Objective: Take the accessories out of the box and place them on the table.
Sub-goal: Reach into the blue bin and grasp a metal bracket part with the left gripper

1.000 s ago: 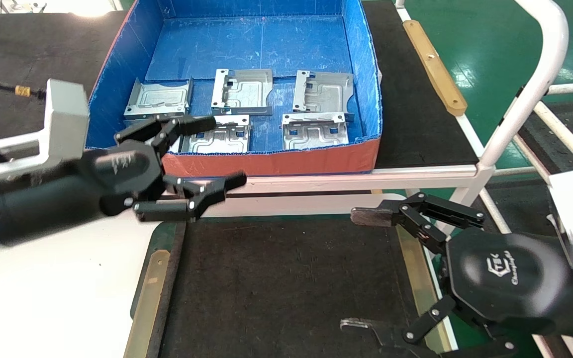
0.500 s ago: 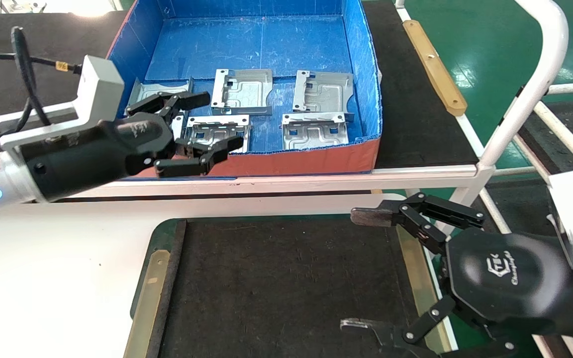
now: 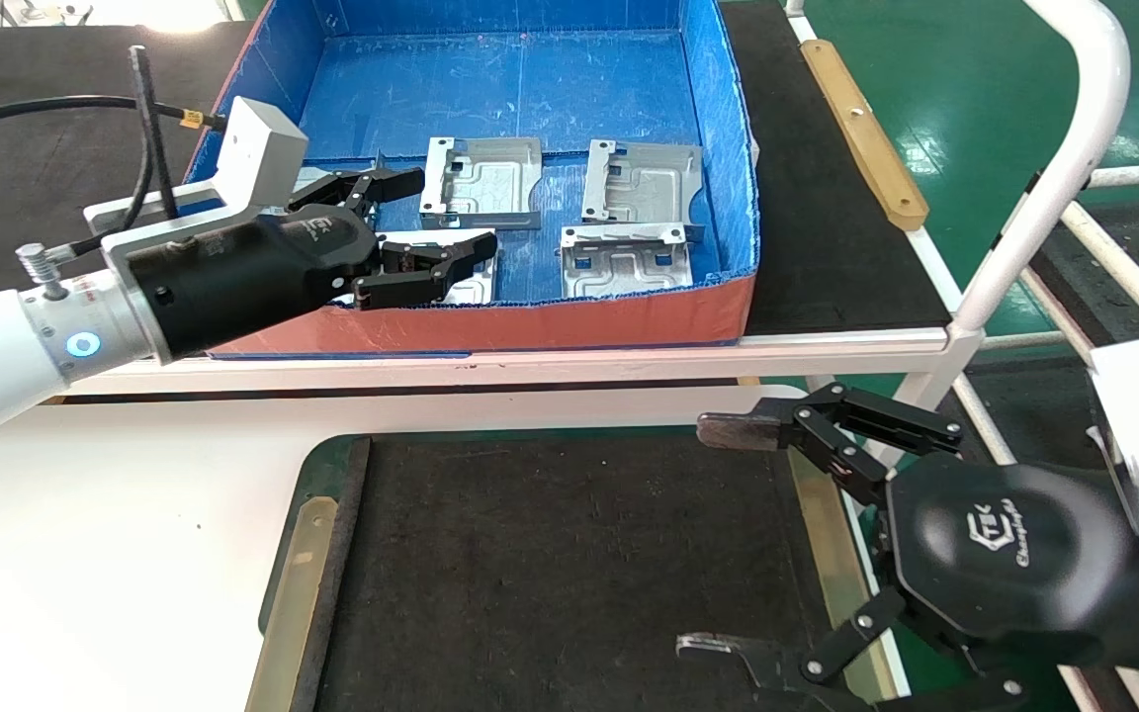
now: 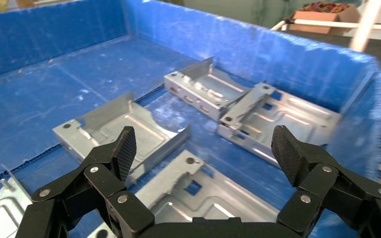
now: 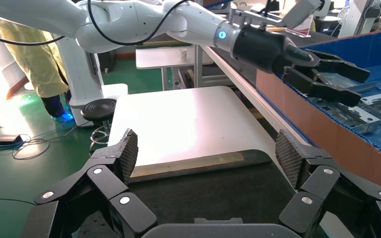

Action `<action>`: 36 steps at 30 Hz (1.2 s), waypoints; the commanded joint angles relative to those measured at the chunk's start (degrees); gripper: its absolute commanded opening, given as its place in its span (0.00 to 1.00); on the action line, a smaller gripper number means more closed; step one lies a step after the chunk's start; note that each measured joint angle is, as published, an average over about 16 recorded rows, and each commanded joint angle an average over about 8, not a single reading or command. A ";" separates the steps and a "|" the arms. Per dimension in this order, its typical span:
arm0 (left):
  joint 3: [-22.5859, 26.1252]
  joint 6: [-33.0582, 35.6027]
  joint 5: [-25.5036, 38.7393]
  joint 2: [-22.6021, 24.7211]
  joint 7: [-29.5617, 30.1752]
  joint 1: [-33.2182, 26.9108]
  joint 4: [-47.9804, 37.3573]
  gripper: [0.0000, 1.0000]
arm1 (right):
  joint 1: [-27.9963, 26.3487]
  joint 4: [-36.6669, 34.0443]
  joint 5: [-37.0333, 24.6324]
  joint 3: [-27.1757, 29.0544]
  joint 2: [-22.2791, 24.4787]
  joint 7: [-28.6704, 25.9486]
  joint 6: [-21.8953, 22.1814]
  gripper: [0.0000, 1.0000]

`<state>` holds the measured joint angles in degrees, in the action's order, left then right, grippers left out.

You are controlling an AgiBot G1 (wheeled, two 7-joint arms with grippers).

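Right now, target: the silvery stamped sheet-metal bracket in the near row (image 3: 466,280), lying flat on the box floor, directly under the left gripper; in the left wrist view it shows between the spread fingers (image 4: 198,196).
Other brackets: far-middle silvery bracket (image 3: 481,183), far-right silvery bracket (image 3: 642,181) and near-right silvery bracket (image 3: 626,260) lie on the floor, the two right ones overlapping; one more on the left is mostly hidden behind the arm, so I count five in view.
Box: large shallow corrugated-plastic tray, blue inside and orange-red outside (image 3: 569,321), on the bench beyond the table.
Left gripper: black two-finger gripper (image 3: 421,232), over the near-left part of the box, jaws wide apart, holding nothing.
Step in hand, as I judge it: reaching in to grasp the bracket below.
How to do it well: lower until the pads (image 4: 125,151) straddle an upright edge tab or opposite edges, since a flat sheet gives little to pinch; close squarely, lift straight up, clear the near wall.
Risk: the neighbouring bracket (image 4: 121,126) lies just beside it and could be nudged.
Table: black felt-like mat inset in the white top (image 3: 569,564), no bracket on it.
Right gripper: black gripper (image 3: 718,539) parked over the mat's right edge, jaws apart.
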<state>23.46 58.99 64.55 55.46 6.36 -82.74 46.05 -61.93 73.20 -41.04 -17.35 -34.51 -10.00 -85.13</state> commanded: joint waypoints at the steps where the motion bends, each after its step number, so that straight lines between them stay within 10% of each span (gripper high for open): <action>1: 0.29 -1.24 0.72 0.69 0.27 -0.44 -0.90 1.00 | 0.00 0.00 0.00 0.00 0.00 0.00 0.00 1.00; 36: 4.94 -10.12 10.29 7.05 2.73 -9.93 -10.31 1.00 | -0.02 0.00 0.06 -0.09 0.04 0.04 0.04 1.00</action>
<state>28.39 48.98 74.81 62.37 9.15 -92.56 35.84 -61.95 73.19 -40.98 -17.44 -34.47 -9.96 -85.10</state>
